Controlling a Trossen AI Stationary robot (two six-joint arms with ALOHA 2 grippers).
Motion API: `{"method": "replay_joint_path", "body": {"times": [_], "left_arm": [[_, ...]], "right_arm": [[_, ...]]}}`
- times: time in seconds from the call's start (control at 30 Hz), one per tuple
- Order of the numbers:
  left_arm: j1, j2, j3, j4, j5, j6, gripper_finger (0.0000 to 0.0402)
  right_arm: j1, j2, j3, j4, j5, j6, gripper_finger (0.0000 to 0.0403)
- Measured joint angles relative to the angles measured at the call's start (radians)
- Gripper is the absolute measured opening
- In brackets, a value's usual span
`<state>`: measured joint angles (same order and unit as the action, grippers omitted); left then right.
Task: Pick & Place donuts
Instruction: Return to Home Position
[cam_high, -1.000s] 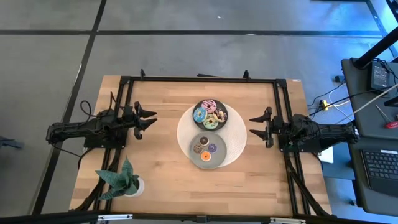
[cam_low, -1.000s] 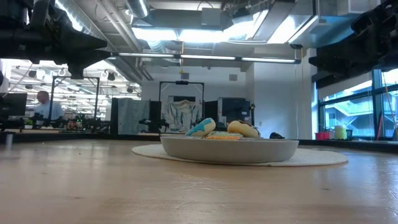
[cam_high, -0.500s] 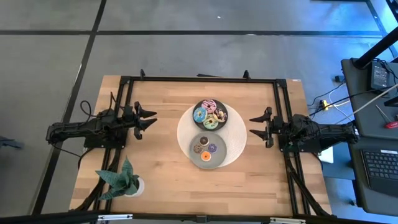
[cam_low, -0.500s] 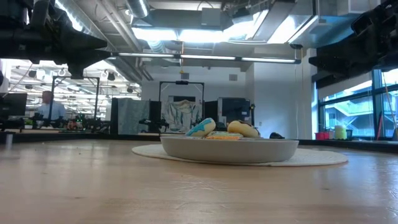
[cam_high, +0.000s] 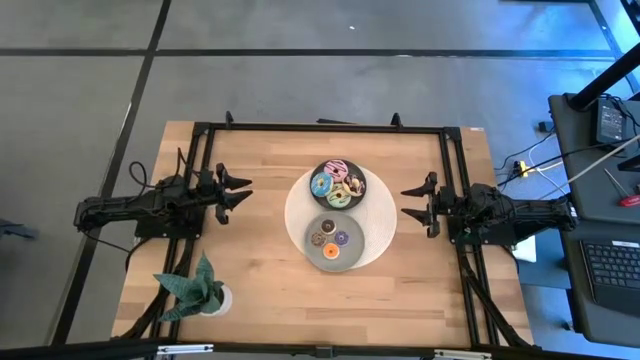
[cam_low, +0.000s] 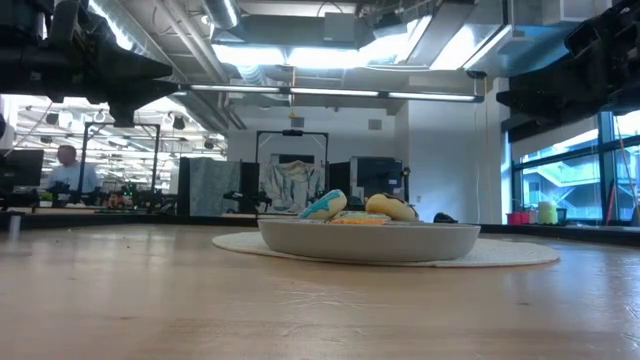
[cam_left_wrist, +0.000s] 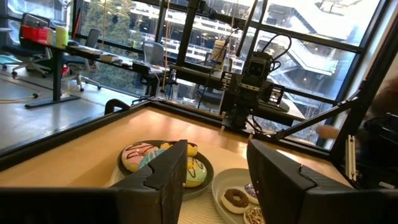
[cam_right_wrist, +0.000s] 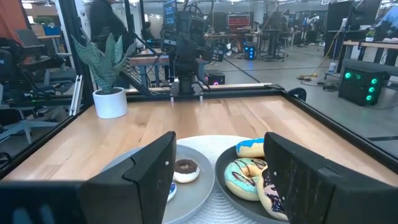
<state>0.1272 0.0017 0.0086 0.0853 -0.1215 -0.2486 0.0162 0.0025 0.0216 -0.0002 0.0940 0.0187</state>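
Several large iced donuts (cam_high: 338, 185), blue, green, pink and sprinkled, lie in a dark round dish (cam_high: 361, 186) at the table's middle, toward the far side. Four mini donuts (cam_high: 330, 239), brown, sprinkled, orange and purple, lie in a grey dish (cam_high: 313, 252) just nearer. Both dishes stand on a round white mat (cam_high: 380, 228). My left gripper (cam_high: 246, 193) is open and empty, left of the dishes. My right gripper (cam_high: 405, 204) is open and empty, right of them. The large donuts also show in the left wrist view (cam_left_wrist: 144, 155) and the right wrist view (cam_right_wrist: 247, 172).
A green star-shaped plant in a white pot (cam_high: 200, 290) stands at the table's near left corner. A black frame (cam_high: 320, 127) runs around the table's edges. Bare wood lies between each gripper and the mat. A person (cam_low: 68, 168) sits far off in the room.
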Motion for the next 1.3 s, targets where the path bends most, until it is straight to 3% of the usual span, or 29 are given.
{"method": "replay_joint_path", "body": {"times": [1.3], "left_arm": [[0.000,0.000,0.000,0.000,0.000,0.000,0.0163]], "right_arm": [[0.000,0.000,0.000,-0.001,0.000,0.002,0.0244]]}}
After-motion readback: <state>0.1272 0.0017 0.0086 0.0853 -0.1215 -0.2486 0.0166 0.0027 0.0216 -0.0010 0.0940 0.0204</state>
